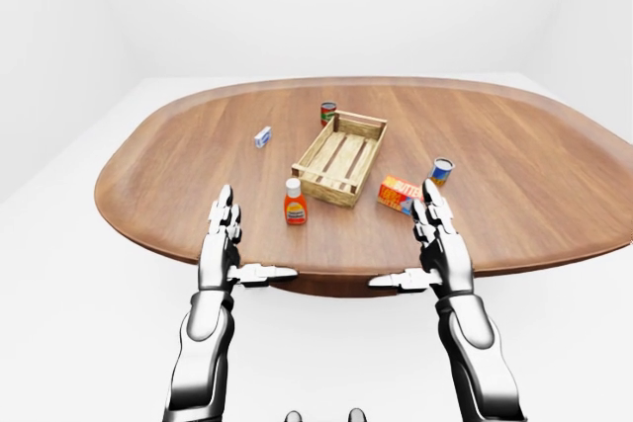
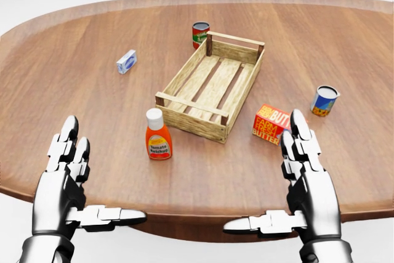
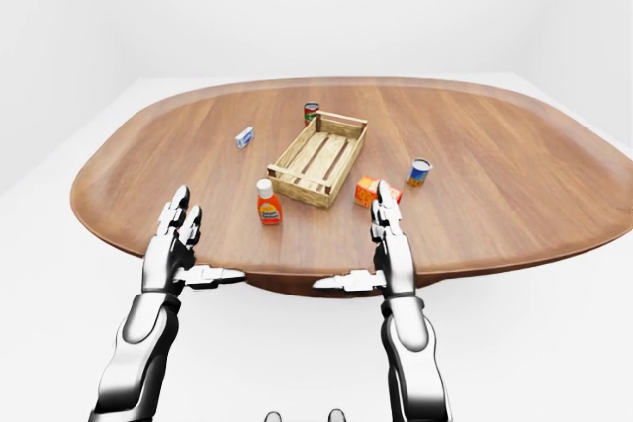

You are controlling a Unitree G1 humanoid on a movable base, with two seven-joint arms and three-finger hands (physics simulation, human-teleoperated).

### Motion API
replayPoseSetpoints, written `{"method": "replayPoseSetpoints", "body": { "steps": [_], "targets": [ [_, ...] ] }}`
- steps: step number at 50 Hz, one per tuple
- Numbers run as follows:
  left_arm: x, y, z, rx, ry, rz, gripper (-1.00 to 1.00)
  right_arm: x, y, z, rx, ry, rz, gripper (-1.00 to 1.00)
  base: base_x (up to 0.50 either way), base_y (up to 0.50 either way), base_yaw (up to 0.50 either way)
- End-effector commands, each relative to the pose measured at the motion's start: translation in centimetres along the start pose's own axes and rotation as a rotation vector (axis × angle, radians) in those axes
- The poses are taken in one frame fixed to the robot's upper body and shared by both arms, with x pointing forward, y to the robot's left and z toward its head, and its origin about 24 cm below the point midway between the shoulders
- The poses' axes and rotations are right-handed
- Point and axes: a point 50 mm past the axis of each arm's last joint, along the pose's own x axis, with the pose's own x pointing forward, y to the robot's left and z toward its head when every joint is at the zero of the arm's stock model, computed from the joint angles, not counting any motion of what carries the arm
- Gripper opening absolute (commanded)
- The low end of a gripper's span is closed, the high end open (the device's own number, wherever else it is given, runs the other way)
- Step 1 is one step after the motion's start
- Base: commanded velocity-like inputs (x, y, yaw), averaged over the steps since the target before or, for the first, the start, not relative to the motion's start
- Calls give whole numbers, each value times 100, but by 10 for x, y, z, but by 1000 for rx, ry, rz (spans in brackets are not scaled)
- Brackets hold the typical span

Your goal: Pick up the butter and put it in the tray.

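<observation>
Both hands hang at the near edge of the table (image 2: pixel 74 35), palms facing each other, holding nothing. The right hand (image 2: pixel 308 183) is spread wide, its fingers (image 2: pixel 300 143) pointing up the head view and its thumb stretched flat toward the left hand. The left hand (image 2: pixel 64 180) mirrors it, fingers up and thumb out to the right, equally wide. The butter (image 2: pixel 271 123), an orange and white box, lies on the wood just above the right hand's fingertips in the head view; the tips overlap its right end there, but whether they touch it cannot be told. The tray (image 2: pixel 212 84), a slatted wooden crate, sits up and to the left of the right hand, between the two hands and farther up the table, just beside the butter's left edge and apart from it. A ketchup bottle (image 2: pixel 157 135) stands upright up and to the right of the left hand, close to the tray's near left corner. A blue can (image 2: pixel 324 100) stands up and slightly to the right of the right hand, beyond the butter. A red can (image 2: pixel 201 34) stands at the tray's far left corner, well above both hands. A small blue and white box (image 2: pixel 126 61) lies well above the left hand, left of the tray. In the eye views both arms reach to the table's near rim.
</observation>
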Motion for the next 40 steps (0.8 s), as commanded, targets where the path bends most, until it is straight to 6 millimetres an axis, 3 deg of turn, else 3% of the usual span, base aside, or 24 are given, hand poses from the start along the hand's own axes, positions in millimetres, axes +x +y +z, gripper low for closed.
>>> {"method": "replayPoseSetpoints", "body": {
  "steps": [1,18,40],
  "targets": [
    [8,-3,-16,12,70,8,100,8,-4,-14,32,9,-14,100,50,-19,0],
    [8,-3,-15,11,64,8,100,8,-3,-15,11,13,-12,100,50,-18,0],
    [8,-3,-15,8,64,9,100,8,0,-16,-20,18,-4,100,50,13,0]
  ]
}}
